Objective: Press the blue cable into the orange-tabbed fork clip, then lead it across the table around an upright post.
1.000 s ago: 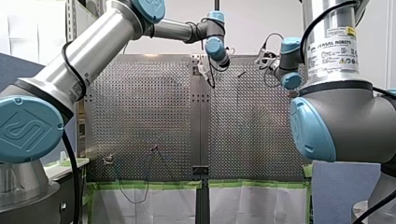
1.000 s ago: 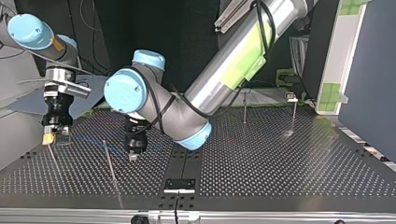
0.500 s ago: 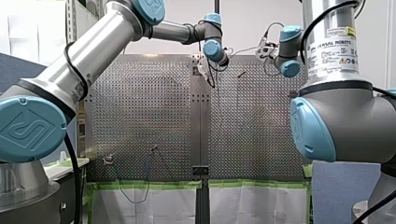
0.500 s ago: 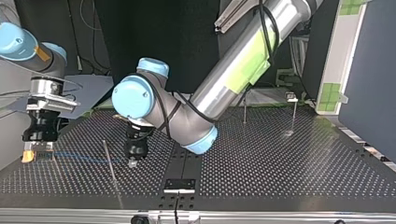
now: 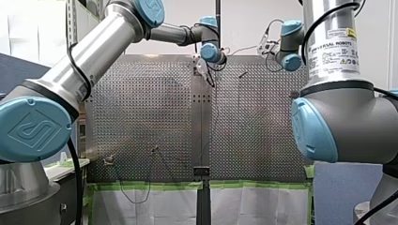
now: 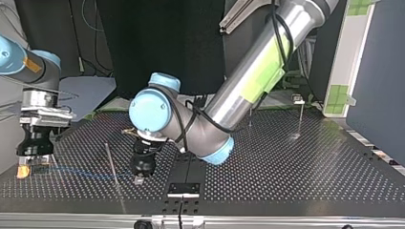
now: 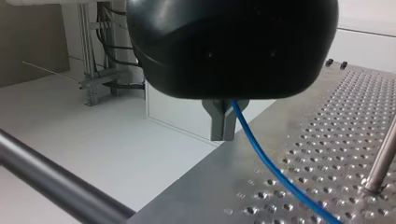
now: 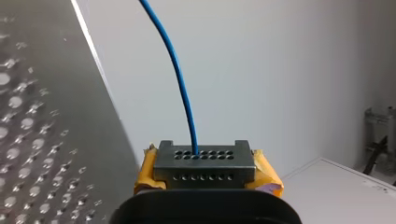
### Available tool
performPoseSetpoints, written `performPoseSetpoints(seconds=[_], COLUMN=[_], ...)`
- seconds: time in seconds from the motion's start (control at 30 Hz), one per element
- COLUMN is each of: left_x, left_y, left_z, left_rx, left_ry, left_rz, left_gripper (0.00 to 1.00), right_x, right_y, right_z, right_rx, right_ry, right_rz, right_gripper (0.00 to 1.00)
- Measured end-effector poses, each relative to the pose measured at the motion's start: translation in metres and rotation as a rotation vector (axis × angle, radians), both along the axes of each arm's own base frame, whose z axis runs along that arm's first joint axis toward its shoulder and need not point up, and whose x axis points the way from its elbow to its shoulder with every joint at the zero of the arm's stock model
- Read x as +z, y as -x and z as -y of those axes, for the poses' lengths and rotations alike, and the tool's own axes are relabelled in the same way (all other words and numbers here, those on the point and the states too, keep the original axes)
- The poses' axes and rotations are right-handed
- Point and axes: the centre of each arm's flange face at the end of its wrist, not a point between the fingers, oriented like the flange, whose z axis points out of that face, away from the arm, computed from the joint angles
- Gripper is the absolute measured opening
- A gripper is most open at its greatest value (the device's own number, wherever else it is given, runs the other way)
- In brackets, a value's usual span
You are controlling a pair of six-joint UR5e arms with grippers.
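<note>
Two perforated metal plates, joined by a dark strip down the middle, make up the table (image 6: 286, 162). Green tape (image 5: 150, 185) edges its near side in the front view. Both wrist views show white walls and a white floor around it. The top view shows a dark backdrop behind the arms.

Left gripper (image 6: 139, 180): my fingers (image 7: 222, 122) are pressed together with no gap visible. The cable (image 7: 266, 158) is pinched between them, leaves at one side and slants down to the table. The tips hang low over the plate, just left of the centre strip in the top view, towards the edge nearest that camera.

Right gripper (image 6: 29, 170): my yellow pads (image 8: 145, 170) are closed against a grey perforated insert (image 8: 204, 161). The cable runs out of the middle of it, away from the wrist. This gripper sits low at the table's edge, at the far left of the top view.

Cable: blue, stretched low over the table between my two grippers. It crosses the line of a thin post (image 6: 112, 164) standing between them. I cannot tell which side of that post it passes.

Count: two grippers, both clamped on the cable; one cable; three posts in the top view. The second post (image 6: 250, 110) and the third post (image 6: 300, 119) stand well apart from the grippers, at that view's right.
</note>
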Motion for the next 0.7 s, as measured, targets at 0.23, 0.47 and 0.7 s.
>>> performPoseSetpoints(seconds=[0.23, 0.47, 0.7], left_x=[-0.006, -0.035, -0.043], left_y=[-0.009, -0.021, -0.029], left_z=[-0.004, -0.001, -0.001], left_rx=[-0.007, -0.020, -0.032], left_ry=[-0.007, -0.036, -0.029], left_rz=[-0.003, -0.032, -0.030], left_gripper=[0.00, 0.00, 0.00], right_x=[-0.033, -0.051, -0.069], right_y=[0.005, 0.012, 0.022], right_z=[0.018, 0.022, 0.025], right_rx=[-0.054, -0.081, -0.102], right_ry=[-0.090, -0.169, -0.253], right_rz=[-0.033, -0.051, -0.068], right_gripper=[0.00, 0.00, 0.00])
